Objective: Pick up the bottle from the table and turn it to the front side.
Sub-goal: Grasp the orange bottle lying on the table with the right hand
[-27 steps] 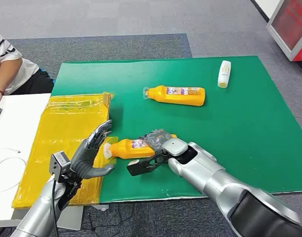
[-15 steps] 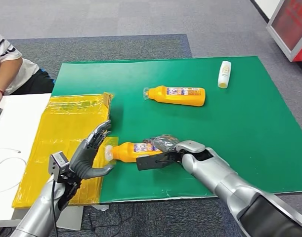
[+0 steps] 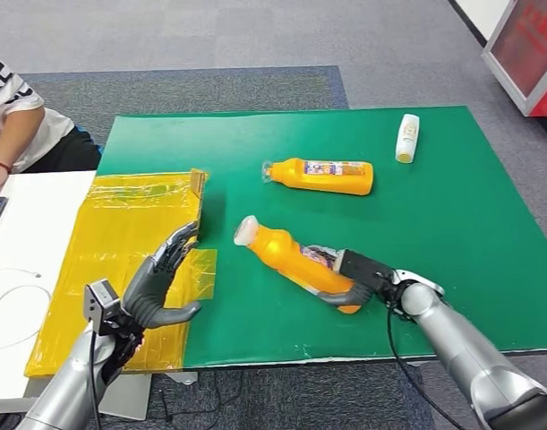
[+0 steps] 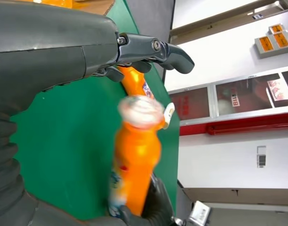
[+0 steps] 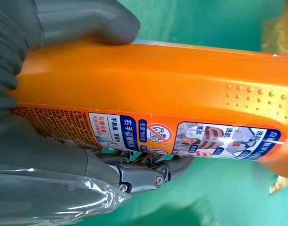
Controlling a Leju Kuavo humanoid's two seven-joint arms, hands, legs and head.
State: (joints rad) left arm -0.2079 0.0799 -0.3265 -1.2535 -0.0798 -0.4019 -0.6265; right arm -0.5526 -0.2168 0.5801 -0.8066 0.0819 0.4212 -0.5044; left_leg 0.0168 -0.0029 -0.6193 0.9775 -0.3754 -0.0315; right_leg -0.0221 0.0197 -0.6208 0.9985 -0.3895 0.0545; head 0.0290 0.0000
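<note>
Right hand (image 3: 365,282) grips the orange detergent bottle (image 3: 294,258) by its base, cap tilted up over the green mat (image 3: 459,233), while left hand (image 3: 156,282) hovers empty, fingers spread.

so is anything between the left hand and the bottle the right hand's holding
Nothing visible. The right hand grips the orange bottle near its base, cap pointing toward the left hand, which hovers open over the yellow sheet. Between them lies bare green mat; the second orange bottle lies farther back.
</note>
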